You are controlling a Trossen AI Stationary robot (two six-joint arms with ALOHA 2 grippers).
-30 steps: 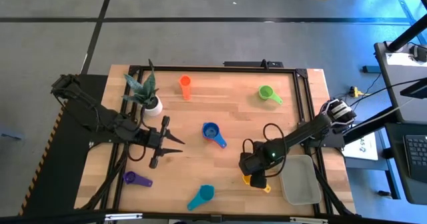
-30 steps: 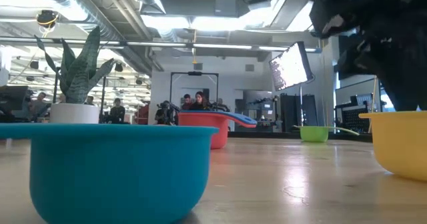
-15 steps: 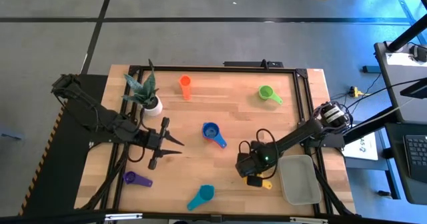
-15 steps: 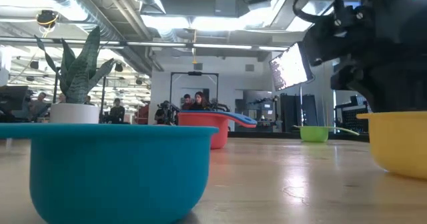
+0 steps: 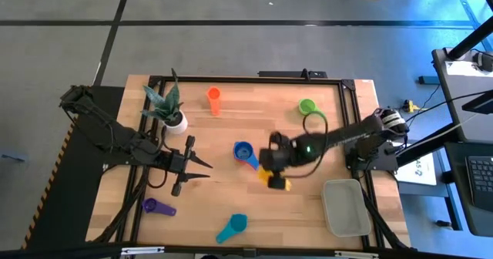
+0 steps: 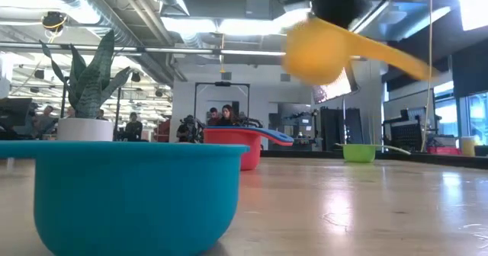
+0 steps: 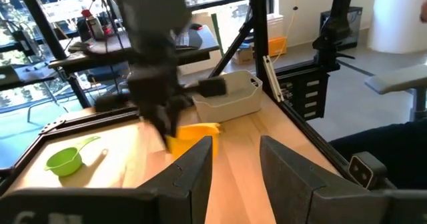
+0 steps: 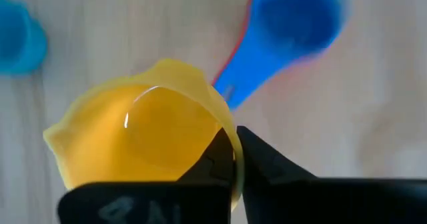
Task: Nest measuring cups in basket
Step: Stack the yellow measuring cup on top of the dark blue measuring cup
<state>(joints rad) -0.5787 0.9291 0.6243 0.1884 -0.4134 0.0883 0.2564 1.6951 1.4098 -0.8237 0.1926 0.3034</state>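
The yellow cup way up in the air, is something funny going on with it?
A bit, yes. The right gripper pinches the yellow cup by its rim, and the rim looks squashed out of round in the right wrist view. It hangs tilted, near the blue cup, not yet in the basket where it belongs.

Low view. A large teal plastic cup [image 6: 136, 195] fills the foreground at 8 o'clock. A yellow plastic measuring cup [image 6: 320, 52] with a long flat handle hangs in the air at 1 o'clock. A red cup [image 6: 232, 145] sits at centre, a small green cup [image 6: 358, 152] at 3 o'clock, and a spiky green plant in a white pot [image 6: 84, 96] at 9 o'clock.
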